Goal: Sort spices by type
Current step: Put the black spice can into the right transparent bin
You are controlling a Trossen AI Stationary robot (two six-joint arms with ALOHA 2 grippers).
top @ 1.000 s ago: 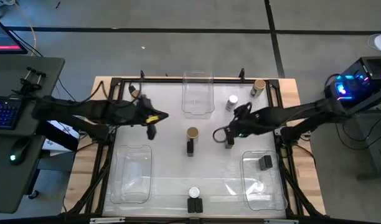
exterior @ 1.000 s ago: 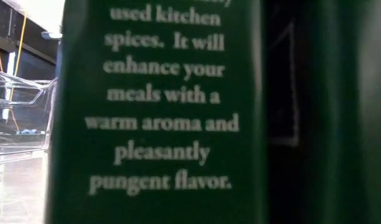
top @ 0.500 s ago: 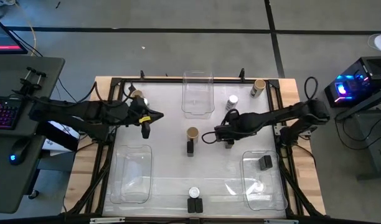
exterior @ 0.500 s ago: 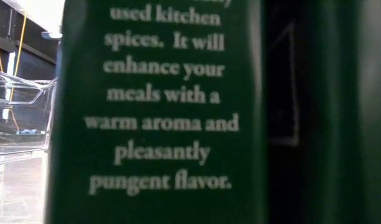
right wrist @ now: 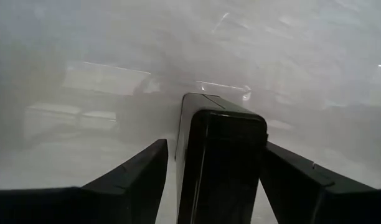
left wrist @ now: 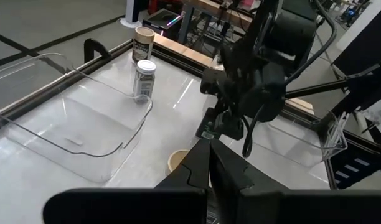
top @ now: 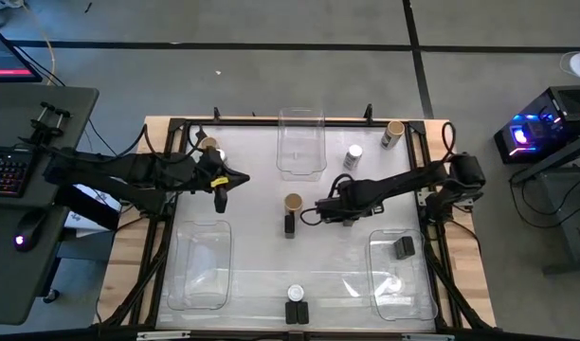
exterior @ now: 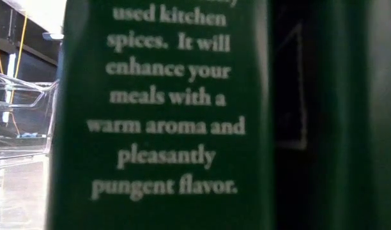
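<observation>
Your right gripper point(right wrist: 209, 180) sits low at mid-table with a black box point(right wrist: 220, 155) standing between its fingers point(right wrist: 131, 180) — the jaws are spread a little wider than the box, with a gap showing on each side, so nothing is gripped yet. From above, that gripper point(top: 350, 210) reaches toward the tan-lid jar point(top: 293, 203) and a second black box point(top: 290, 225) just in front of it; I can't tell from that view which box lies between the fingers.

Your left gripper point(left wrist: 212, 171) hangs over the left half of the table, fingers pressed together and holding nothing.

Farther out: a white-lid jar point(top: 353, 154) and another tan-lid jar point(top: 394, 132) stand near the back bin point(top: 301, 144), one box point(top: 404, 248) lies in the right bin point(top: 400, 275), and a white-lid jar point(top: 295, 295) with two boxes point(top: 296, 313) waits at the front edge.

The risk, as I judge it: the box is tall and narrow, so closing off-centre could tip it or shove it into the tan-lid jar — square up before you squeeze
</observation>
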